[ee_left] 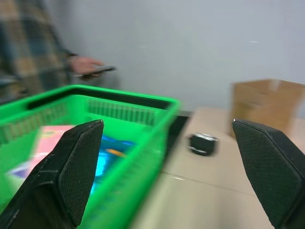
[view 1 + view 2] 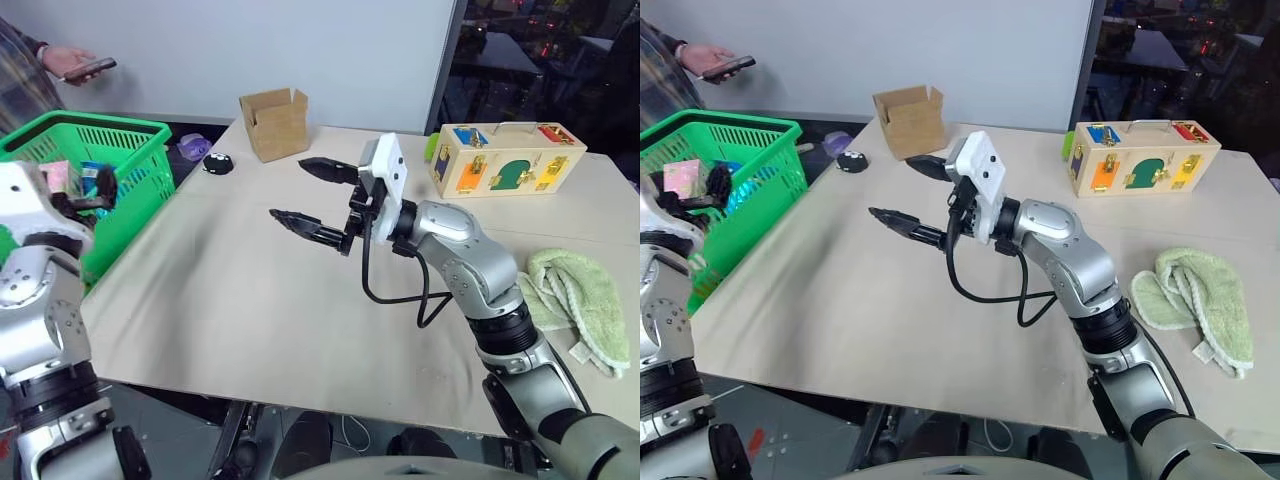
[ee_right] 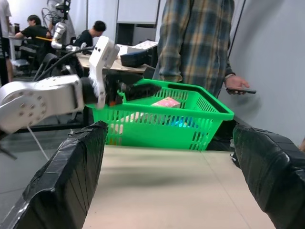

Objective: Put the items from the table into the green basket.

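Carton (image 3: 166, 102) lies inside the basket (image 2: 150, 135), so that item looks delivered. Both fingers (image 1: 78, 167) pairs gape empty, right gripper (image 2: 310, 195) poised over bare worktop (image 2: 250, 300)

Basket (image 2: 120, 150) left of the table (image 2: 250, 300); carton (image 2: 685, 178) lies inside it.

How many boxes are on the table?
2: a small brown cardboard box at the table's far edge, and a colourful wooden box with a handle, far right.
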You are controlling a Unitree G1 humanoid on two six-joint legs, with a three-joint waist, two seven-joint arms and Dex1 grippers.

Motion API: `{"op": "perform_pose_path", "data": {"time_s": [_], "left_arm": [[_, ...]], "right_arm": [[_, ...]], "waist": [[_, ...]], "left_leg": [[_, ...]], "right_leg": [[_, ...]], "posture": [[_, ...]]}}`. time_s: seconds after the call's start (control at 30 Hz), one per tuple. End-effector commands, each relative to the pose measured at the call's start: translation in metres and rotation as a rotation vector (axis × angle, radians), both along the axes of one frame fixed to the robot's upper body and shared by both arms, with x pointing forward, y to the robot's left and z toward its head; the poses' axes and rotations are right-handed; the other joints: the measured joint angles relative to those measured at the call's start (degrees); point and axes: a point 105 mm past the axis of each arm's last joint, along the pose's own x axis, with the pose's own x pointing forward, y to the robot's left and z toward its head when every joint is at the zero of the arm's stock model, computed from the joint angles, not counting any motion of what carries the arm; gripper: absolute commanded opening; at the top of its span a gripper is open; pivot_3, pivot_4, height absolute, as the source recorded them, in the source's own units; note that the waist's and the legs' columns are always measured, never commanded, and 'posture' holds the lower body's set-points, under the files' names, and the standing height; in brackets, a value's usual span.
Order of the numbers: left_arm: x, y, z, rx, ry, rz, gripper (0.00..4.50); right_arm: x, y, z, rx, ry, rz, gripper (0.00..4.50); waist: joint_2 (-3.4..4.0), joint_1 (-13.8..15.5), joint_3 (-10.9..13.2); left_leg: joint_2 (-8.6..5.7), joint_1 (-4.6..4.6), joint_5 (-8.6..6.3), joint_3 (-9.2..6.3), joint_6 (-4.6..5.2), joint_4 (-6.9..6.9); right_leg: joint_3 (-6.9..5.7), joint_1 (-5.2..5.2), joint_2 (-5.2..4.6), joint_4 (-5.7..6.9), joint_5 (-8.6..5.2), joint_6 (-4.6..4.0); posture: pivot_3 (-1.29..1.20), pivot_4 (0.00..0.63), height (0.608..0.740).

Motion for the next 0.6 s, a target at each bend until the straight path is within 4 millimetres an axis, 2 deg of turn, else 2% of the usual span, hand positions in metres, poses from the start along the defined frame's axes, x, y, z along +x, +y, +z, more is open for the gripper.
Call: {"op": "perform_pose_path", "data": {"time_s": [0.03, 0.1, 0.17, 0.27, 0.33, 0.43, 0.53, 0.6], "left_arm": [[0.002, -0.038, 0.003, 0.017, -0.004, -0.155, 4.45], [0.002, -0.064, 0.0, -0.001, -0.004, -0.259, 4.45], [0.001, -0.097, -0.01, -0.016, 0.042, -0.398, 4.45], [-0.013, -0.148, -0.026, 0.013, 0.127, -0.637, 4.45], [-0.027, -0.168, -0.036, -0.008, 0.173, -0.761, 4.45], [-0.044, -0.175, -0.057, -0.026, 0.27, -0.842, 4.45], [-0.062, -0.167, -0.074, -0.024, 0.351, -0.846, 4.45], [-0.072, -0.161, -0.079, -0.029, 0.392, -0.85, 4.45]], "right_arm": [[0.01, -0.014, 0.013, 0.043, -0.048, -0.104, 4.5], [0.022, -0.025, 0.006, 0.017, -0.05, -0.19, 4.5], [0.032, -0.043, -0.009, -0.046, -0.046, -0.271, 4.5], [0.04, -0.082, -0.038, -0.174, -0.028, -0.385, 4.5], [0.038, -0.109, -0.053, -0.236, -0.002, -0.436, 4.5], [0.031, -0.149, -0.072, -0.322, 0.034, -0.524, 4.5], [0.019, -0.192, -0.087, -0.396, 0.08, -0.632, 4.5], [0.011, -0.213, -0.091, -0.418, 0.105, -0.694, 4.5]], "waist": [[-0.01, -0.26, 0.0], [-0.02, -0.4, -0.01], [-0.03, -0.33, -0.02], [-0.01, -0.4, -0.02], [0.18, -0.75, 0.1], [0.41, -1.63, 0.18], [0.67, -2.85, 0.24], [0.74, -3.36, 0.26]], "left_leg": [[0.0, 0.0, 0.0, 0.0, 0.0, 0.0], [0.0, 0.01, 0.0, -0.01, 0.0, 0.0], [0.0, 0.0, 0.0, -0.01, 0.0, 0.01], [-0.07, -0.03, 0.0, 0.03, 0.0, 0.04], [-0.08, -0.05, -0.01, 0.16, 0.01, 0.04], [-0.04, -0.05, -0.02, 0.18, 0.03, -0.01], [-0.01, 0.01, -0.02, 0.18, 0.05, -0.04], [0.0, 0.06, -0.03, 0.2, 0.07, -0.06]], "right_leg": [[0.0, 0.0, 0.01, 0.0, 0.0, 0.0], [0.0, 0.0, 0.01, 0.02, 0.0, 0.0], [0.01, 0.01, 0.0, -0.01, 0.0, -0.01], [0.06, 0.07, -0.08, -0.15, 0.0, 0.0], [0.17, 0.06, -0.09, -0.25, 0.0, -0.01], [0.22, 0.01, -0.05, -0.24, -0.01, -0.02], [0.24, 0.0, 0.01, -0.21, -0.06, -0.07], [0.26, 0.03, 0.01, -0.21, -0.17, -0.17]], "posture": [[0.18, 0.0, 0.74], [0.18, 0.0, 0.74], [0.18, 0.0, 0.74], [0.16, 0.0, 0.74], [0.14, 0.0, 0.74], [0.13, 0.0, 0.74], [0.1, 0.0, 0.74], [0.1, 0.0, 0.74]]}}
